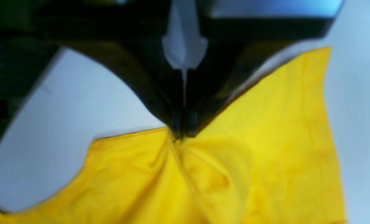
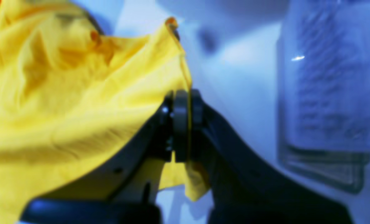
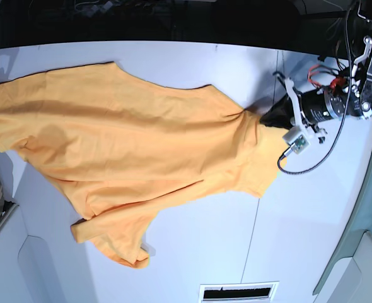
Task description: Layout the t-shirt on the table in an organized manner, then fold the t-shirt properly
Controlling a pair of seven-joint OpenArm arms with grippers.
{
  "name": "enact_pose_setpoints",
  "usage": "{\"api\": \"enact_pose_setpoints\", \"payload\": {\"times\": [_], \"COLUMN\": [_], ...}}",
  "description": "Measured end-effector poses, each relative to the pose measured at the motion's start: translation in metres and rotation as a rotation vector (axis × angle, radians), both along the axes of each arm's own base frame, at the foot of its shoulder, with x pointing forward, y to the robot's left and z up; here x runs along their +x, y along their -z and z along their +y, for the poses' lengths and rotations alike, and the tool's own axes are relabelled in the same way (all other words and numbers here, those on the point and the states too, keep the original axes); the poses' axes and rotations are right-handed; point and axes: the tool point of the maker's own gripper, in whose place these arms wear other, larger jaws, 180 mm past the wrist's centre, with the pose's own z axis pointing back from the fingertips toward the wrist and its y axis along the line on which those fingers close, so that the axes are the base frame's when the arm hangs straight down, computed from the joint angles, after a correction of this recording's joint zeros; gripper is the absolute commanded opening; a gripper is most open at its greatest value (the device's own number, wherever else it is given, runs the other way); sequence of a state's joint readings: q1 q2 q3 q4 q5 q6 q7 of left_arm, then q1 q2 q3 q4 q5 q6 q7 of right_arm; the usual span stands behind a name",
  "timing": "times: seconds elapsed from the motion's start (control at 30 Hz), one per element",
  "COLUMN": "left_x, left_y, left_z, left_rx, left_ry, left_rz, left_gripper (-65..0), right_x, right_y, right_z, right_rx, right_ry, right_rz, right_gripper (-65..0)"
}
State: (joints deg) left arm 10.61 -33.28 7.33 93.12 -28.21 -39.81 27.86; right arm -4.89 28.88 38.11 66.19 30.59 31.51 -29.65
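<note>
We are viewing the white surface [image 3: 192,252], across which the orange-yellow t-shirt [image 3: 123,151] is lying stretched and wrinkled, spanning from the base view's left edge to right of centre. At the shirt's right end, the left pincer [image 1: 183,132] is pinching a gathered fold of fabric between nearly closed jaws. In the right wrist view, the right pincer [image 2: 182,124] is clamping the shirt's edge.
</note>
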Motion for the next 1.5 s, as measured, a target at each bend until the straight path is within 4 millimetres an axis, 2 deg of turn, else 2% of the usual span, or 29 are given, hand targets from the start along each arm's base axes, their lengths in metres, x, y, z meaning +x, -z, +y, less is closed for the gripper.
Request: {"api": "enact_pose_setpoints", "payload": {"times": [0.03,0.1,0.17,0.23,0.33,0.53,0.57,0.63,0.73,0.83,0.97,1.07,1.2,1.3,1.5], "left_x": [-0.009,-0.017,-0.017,-0.012,0.002,0.029,0.031,0.034,0.032,0.035,0.061,0.088,0.134,0.156,0.164], "left_y": [0.001,-0.004,-0.012,-0.018,-0.041,-0.105,-0.114,-0.119,-0.109,-0.102,-0.089,-0.076,-0.059,-0.038,0.016], "left_z": [-0.005,-0.014,-0.019,-0.02,-0.015,0.0,-0.001,-0.003,-0.003,-0.001,0.003,-0.013,-0.033,-0.044,-0.065], "left_rx": [-0.017,-0.056,-0.09,-0.083,-0.084,-0.151,-0.166,-0.168,-0.163,-0.189,-0.182,-0.168,-0.088,-0.029,0.083], "left_ry": [0.006,0.013,0.016,0.022,0.009,-0.058,-0.054,-0.047,-0.049,-0.069,-0.112,-0.09,-0.082,-0.065,0.05], "left_rz": [0.015,0.015,-0.001,-0.02,-0.095,-0.267,-0.289,-0.305,-0.272,-0.268,-0.288,-0.273,-0.307,-0.307,-0.259], "left_gripper": [-48.7,-37.3,-33.6,-33.6,-33.6,-33.6,-33.6,-33.6,-33.6,-33.6,-33.6,-33.5,-33.5,-33.5,-33.5], "right_x": [0.001,0.005,0.007,0.006,0.003,0.03,0.032,0.033,0.029,0.028,0.019,0.013,0.009,0.006,0.005], "right_y": [-0.001,-0.004,-0.006,-0.005,-0.007,-0.051,-0.052,-0.045,-0.022,0.001,0.028,0.038,0.042,0.045,0.047], "right_z": [0.001,0.005,0.008,0.011,0.023,0.064,0.07,0.086,0.119,0.173,0.25,0.287,0.321,0.334,0.339], "right_rx": [0.018,0.055,0.079,0.1,0.124,0.1,0.109,0.138,0.167,0.219,0.256,0.26,0.305,0.309,0.296], "right_ry": [0.005,0.015,0.02,0.018,-0.029,-0.162,-0.169,-0.189,-0.242,-0.334,-0.475,-0.54,-0.555,-0.559,-0.564], "right_rz": [-0.01,-0.038,-0.055,-0.048,0.014,-0.094,-0.106,-0.1,-0.039,0.007,0.075,0.11,0.113,0.123,0.134], "right_gripper": [-64.3,-48.2,-39.0,-38.3,-38.5,-38.5,-38.5,-38.5,-38.5,-38.5,-38.5,-38.5,-38.5,-38.5,-38.5]}}
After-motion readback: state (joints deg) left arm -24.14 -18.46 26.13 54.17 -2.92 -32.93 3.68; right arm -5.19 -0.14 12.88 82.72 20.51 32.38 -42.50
